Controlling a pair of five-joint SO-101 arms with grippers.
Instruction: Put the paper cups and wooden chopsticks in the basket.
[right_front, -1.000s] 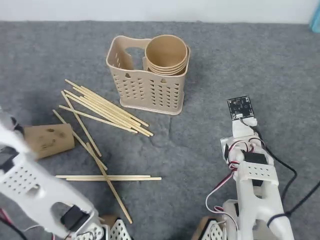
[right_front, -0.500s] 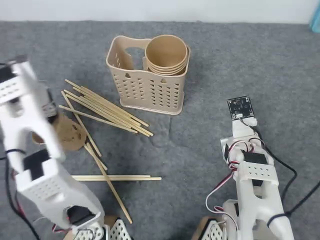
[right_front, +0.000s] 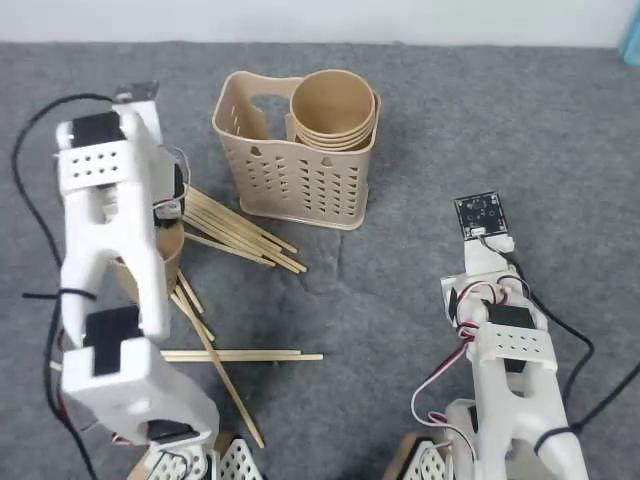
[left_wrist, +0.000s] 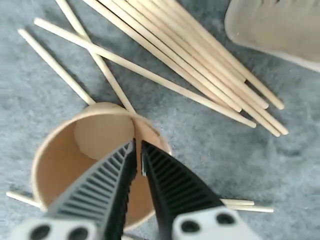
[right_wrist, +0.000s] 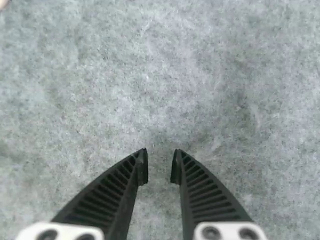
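In the left wrist view my left gripper (left_wrist: 138, 145) is shut on the rim of a brown paper cup (left_wrist: 95, 145), one finger inside and one outside. The high view shows this cup (right_front: 150, 262) held mouth-up under the left arm, above the left end of the wooden chopsticks (right_front: 240, 230). A stack of paper cups (right_front: 333, 105) stands in the right compartment of the beige basket (right_front: 285, 175). More chopsticks (right_front: 235, 355) lie crossed nearer the front. My right gripper (right_wrist: 159, 162) hovers over bare grey carpet, slightly open and holding nothing.
The basket's left compartment (right_front: 250, 110) holds nothing. A corner of the basket (left_wrist: 280, 25) lies just beyond the chopstick bundle (left_wrist: 200, 65). The right arm (right_front: 495, 320) stands at the front right, with open carpet between it and the basket.
The left arm swung in from the front left, and the cup that lay on its side at the left now hangs from its gripper farther right, over the chopsticks. The right arm stayed still.
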